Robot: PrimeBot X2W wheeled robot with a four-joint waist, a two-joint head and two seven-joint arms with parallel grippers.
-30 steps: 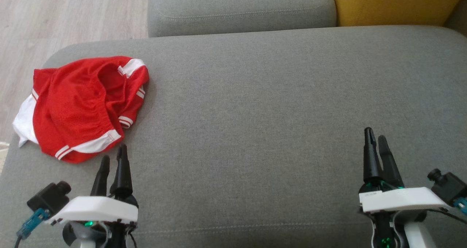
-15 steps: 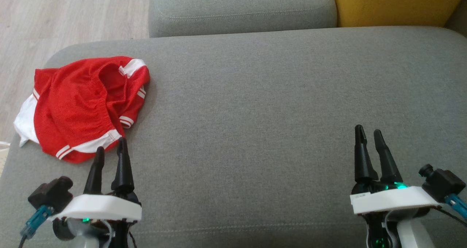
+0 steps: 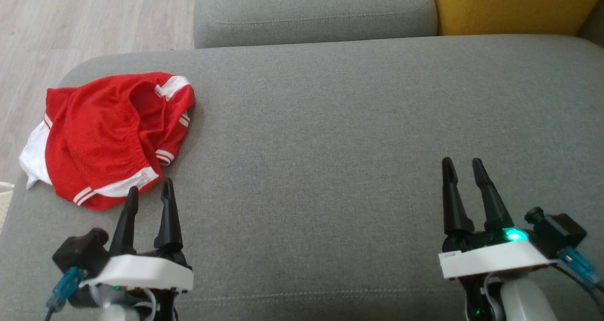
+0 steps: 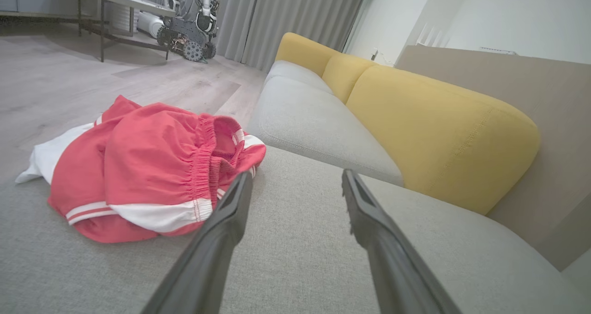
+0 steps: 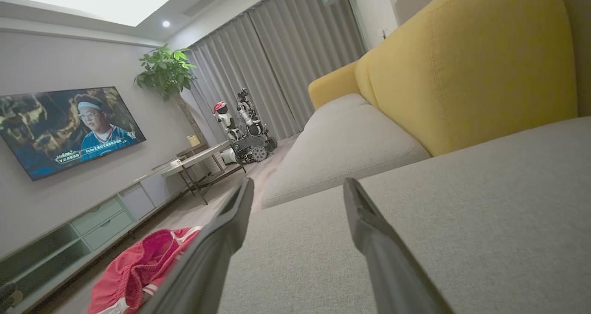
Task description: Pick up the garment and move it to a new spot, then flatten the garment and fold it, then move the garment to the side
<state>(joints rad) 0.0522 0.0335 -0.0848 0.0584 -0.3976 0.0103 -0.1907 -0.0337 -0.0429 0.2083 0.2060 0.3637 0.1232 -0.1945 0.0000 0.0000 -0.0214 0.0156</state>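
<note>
Head view: red garment (image 3: 104, 137) just ahead-left of left pincer (image 3: 150, 185); right pincer (image 3: 461, 161) well away; both parted, empty.

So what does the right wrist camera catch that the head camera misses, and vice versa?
Right wrist view adds the room: television, plant, curtains. Head view adds the left gripper, open near the red garment, and a green light on the right wrist. Both have the garment, grey sofa, yellow cushion and the open right gripper.
</note>
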